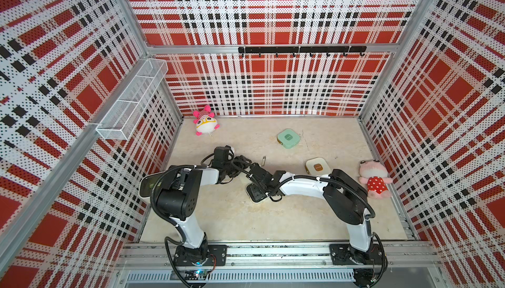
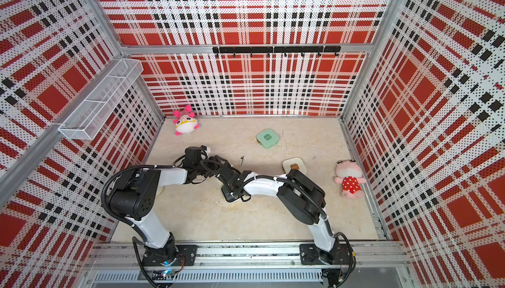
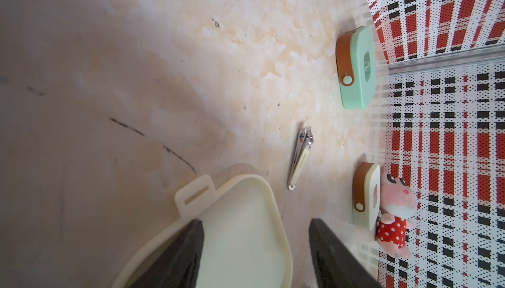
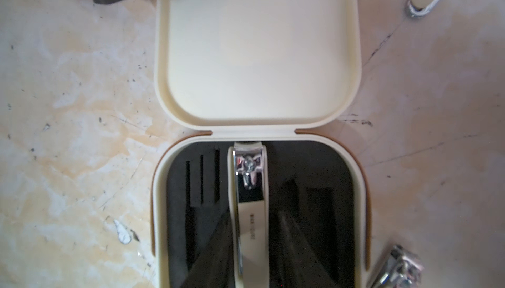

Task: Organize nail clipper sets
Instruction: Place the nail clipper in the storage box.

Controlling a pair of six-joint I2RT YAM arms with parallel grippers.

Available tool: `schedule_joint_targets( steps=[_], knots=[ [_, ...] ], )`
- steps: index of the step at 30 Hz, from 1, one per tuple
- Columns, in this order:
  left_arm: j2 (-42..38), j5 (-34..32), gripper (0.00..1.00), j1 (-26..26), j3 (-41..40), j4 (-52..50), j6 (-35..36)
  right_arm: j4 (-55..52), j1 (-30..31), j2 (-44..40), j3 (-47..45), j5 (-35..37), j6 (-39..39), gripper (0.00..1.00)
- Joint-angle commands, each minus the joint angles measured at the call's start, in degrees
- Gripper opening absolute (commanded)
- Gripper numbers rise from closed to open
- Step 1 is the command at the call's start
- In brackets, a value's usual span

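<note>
The open cream case (image 4: pixel 161 191) lay mid-table (image 1: pixel 218 218), with a large clipper (image 4: pixel 250 232) in its black tray (image 4: pixel 191 191). A stubby clipper (image 4: pixel 396 270) at the lower right of the right wrist view and a slim clipper (image 3: pixel 299 158) lay loose. The mint case (image 1: pixel 288 138) and the second cream case (image 1: pixel 317 166) were shut. Progress was judged early.

The right tool (image 4: pixel 254 214) straddled the large clipper, and it could not be told whether it gripped it. The left tool (image 3: pixel 255 222) stood open astride the rim of the lid (image 3: pixel 232 196).

clipper (image 4: pixel 250 218): glossy metal | open case (image 4: pixel 258 54): smooth matt plastic | tray (image 4: pixel 314 160): matt
</note>
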Motion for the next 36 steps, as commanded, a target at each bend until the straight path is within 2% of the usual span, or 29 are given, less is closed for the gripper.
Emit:
schedule_joint_targets(
  steps=[1,13,19,30,36],
  knots=[
    [0.66,-0.39,0.67,0.49,-1.14,-0.24,-0.02,-3.87,0.26,1.24,1.46,1.75,0.28,0.35],
    [0.44,-0.26,0.67,0.87,-1.18,-0.50,0.25,-4.89,-0.70,0.55,5.47,3.13,-0.27,0.47],
    [0.39,-0.27,0.67,1.10,-1.21,-0.72,0.42,-4.07,-2.40,1.86,7.40,0.68,-2.22,0.43],
    [0.00,-0.26,0.67,1.18,-1.02,-1.15,0.68,-4.91,-2.52,5.16,11.33,-2.20,-3.62,0.41],
    [-0.09,-0.26,0.67,1.23,-0.99,-1.23,0.78,-5.08,-2.51,5.80,11.43,-2.81,-4.08,0.36]
  ],
)
